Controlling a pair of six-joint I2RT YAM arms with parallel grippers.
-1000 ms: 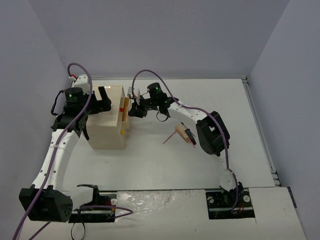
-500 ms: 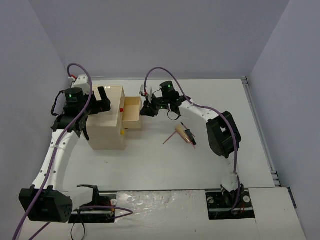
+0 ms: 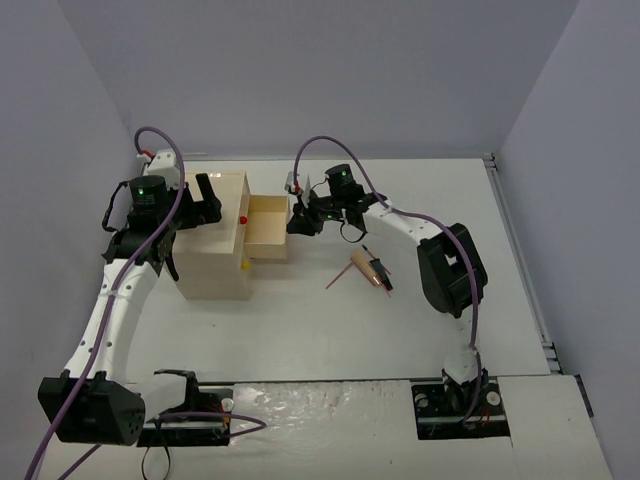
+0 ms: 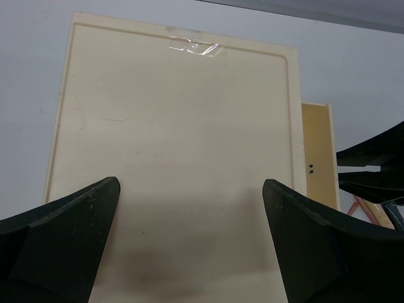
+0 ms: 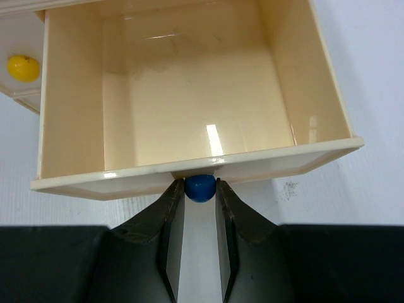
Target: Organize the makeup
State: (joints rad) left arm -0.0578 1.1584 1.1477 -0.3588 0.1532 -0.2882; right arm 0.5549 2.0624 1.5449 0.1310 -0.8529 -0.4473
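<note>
Pinching a small blue round knob [image 5: 201, 187] in a narrow grip, my right tool [image 5: 194, 191] holds the cream plastic drawer [image 5: 189, 167], which stands out of the cream box [image 3: 212, 265]. My left tool [image 4: 189, 211] is spread wide over that box's flat top. The makeup [image 3: 372, 270], a small heap of beige and dark pieces with thin pink pencils, lies on the white bench [image 3: 330, 330] right of the drawer.
</note>
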